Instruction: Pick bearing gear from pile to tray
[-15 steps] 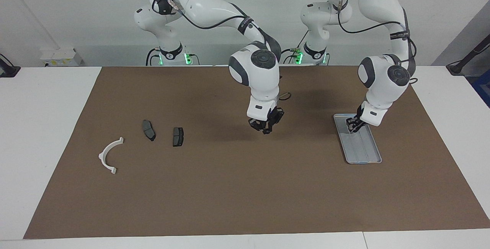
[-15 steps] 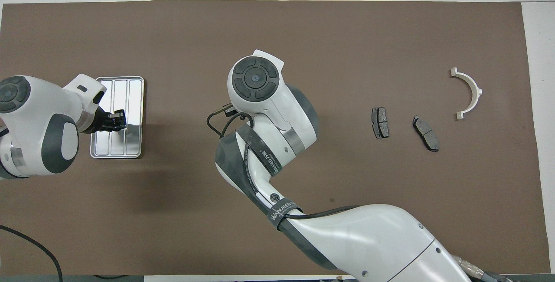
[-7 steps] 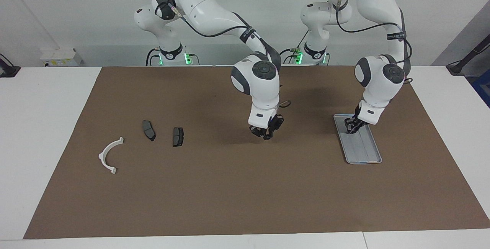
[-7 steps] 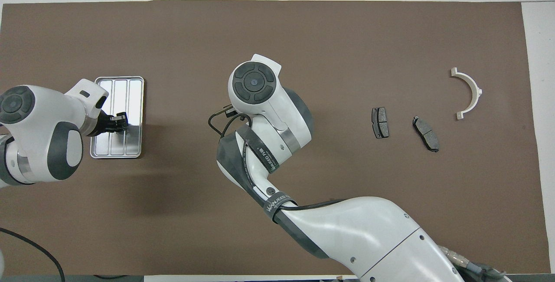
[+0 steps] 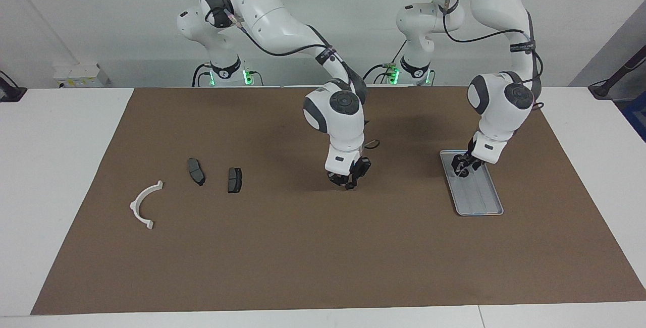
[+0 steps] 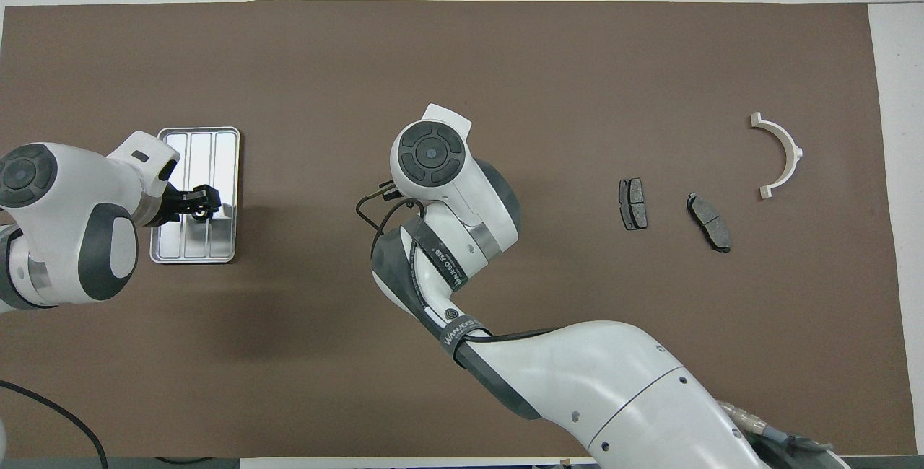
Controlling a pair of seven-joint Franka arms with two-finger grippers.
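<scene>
Brown mat spans the table — grey tray toward the left arm's end. Left gripper over it, fingers parted around a small dark ring; right gripper closed mid-mat, most likely on something small.

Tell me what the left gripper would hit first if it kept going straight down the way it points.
The left gripper points down into the tray, so it would likely meet the tray floor first; a small dark round piece seems to lie right under it.

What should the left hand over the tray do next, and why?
Probably lift straight up. The left hand hangs low over the tray, and a small dark ring seems to lie in it, so the drop looks done.
</scene>
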